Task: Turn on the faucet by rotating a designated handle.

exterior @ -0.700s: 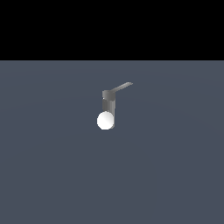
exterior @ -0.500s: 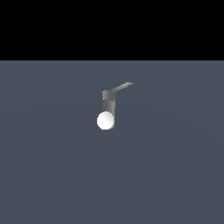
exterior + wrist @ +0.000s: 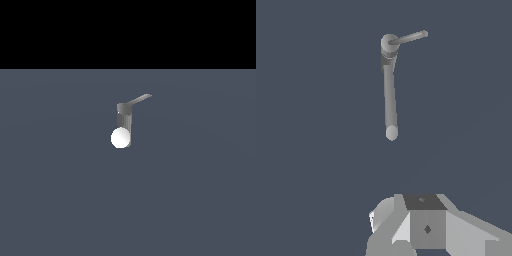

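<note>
Nothing we can see has changed over the last moments: the faucet (image 3: 123, 122) stands mid-scene as before, its handle (image 3: 138, 100) still angled toward the exterior view's right and far side. So turning has not begun. Our gripper (image 3: 426, 227) sits well apart from it; we cannot tell how open it is.

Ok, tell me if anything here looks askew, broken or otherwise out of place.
Nothing stands out. The faucet stands upright and whole on the plain grey floor, its handle sticking out sideways from the top. The gripper is well clear of it.
</note>
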You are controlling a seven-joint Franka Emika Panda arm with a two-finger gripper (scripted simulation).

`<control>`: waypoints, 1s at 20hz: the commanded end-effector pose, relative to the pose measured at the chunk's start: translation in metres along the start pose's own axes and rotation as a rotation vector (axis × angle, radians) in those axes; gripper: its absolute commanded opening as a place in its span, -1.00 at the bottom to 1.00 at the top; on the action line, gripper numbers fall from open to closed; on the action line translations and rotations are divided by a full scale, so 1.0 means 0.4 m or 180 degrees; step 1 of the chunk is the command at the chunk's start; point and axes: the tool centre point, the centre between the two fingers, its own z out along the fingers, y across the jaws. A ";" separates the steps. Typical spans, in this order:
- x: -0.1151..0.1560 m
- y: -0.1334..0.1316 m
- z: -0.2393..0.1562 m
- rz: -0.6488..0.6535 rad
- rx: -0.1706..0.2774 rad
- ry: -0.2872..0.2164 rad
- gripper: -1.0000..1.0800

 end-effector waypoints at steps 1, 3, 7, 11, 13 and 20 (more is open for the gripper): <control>0.019 -0.012 0.018 0.0118 0.0003 -0.0002 -1.00; 0.038 -0.022 0.035 0.0234 0.0006 -0.0003 -1.00; 0.086 -0.045 0.077 0.0515 0.0014 -0.0005 -1.00; 0.142 -0.066 0.123 0.0827 0.0022 -0.0008 -1.00; 0.171 -0.074 0.146 0.0984 0.0027 -0.0009 -1.00; 0.276 -0.092 0.228 0.1538 0.0042 -0.0013 -1.00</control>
